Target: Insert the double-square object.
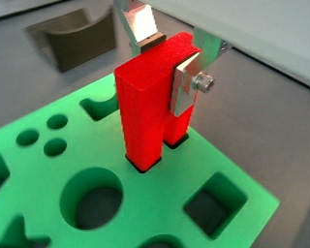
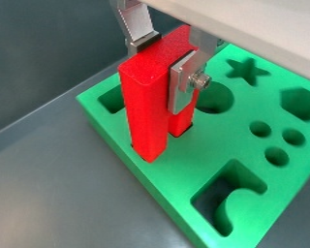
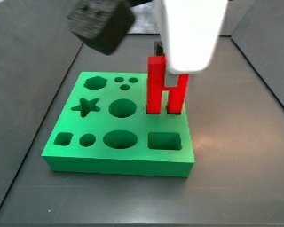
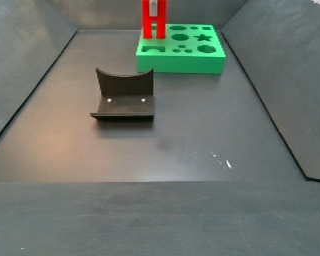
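Gripper (image 1: 165, 60) clamped on upright double-square object (image 1: 151, 107), long axis vertical, lower end entering matching slot of green board (image 1: 242, 184).

Your wrist views sit close, looking down past the pincer (image 1: 167, 60) at the green board (image 1: 67, 145), side views differ, near overhead (image 3: 121, 146), far low across the counter (image 4: 163, 170), all share the board
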{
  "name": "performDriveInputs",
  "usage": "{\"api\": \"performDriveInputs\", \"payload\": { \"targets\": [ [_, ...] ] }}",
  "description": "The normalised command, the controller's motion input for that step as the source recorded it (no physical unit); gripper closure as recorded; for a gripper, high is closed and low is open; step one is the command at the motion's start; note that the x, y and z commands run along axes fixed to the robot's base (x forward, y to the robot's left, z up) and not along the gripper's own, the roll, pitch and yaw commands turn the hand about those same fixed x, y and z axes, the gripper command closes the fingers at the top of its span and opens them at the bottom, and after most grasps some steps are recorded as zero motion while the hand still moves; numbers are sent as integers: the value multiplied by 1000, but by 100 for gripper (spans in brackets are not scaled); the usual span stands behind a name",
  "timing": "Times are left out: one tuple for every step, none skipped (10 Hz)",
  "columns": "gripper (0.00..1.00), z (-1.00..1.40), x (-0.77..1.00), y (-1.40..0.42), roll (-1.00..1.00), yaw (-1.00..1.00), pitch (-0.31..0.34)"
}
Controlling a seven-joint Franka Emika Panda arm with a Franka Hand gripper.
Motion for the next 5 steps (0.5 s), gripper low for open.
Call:
{"api": "performDriveInputs", "payload": {
  "targets": [
    [100,-177,-69,-6,141,-1000,21],
    [100,-189,-66,-3,143,-1000,13],
    [100,-383,37,-214,107,-557,27],
    [100,-543,126,-89,47,0,0],
    [100,-560,94,-54,17,129,-49]
  ]
}}
